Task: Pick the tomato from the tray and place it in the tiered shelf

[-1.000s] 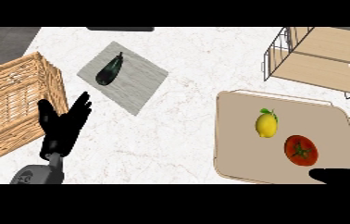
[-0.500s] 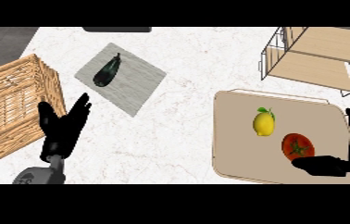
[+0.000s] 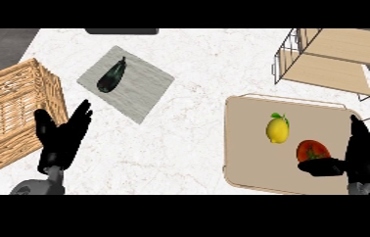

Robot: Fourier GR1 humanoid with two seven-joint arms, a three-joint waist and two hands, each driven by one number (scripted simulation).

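Black right hand point(image 3: 347, 158) open wide, thumb touching round red tomato point(image 3: 311, 150) on flat tan tray point(image 3: 249, 148); black left hand point(image 3: 61, 135) resting open.

A single view, from the robot's head, looks steeply down onto the table point(image 3: 195, 94). It stands far enough off to take in most of the tabletop at once: a wicker basket point(image 3: 22, 108) cut by the left edge, a tiered shelf point(image 3: 329, 59) cut by the upper right corner, and a tray point(image 3: 253, 148) at the lower right. The left hand point(image 3: 63, 138) enters from the lower edge at the left, the right hand point(image 3: 347, 157) at the far right, partly cropped. No second view overlaps it.
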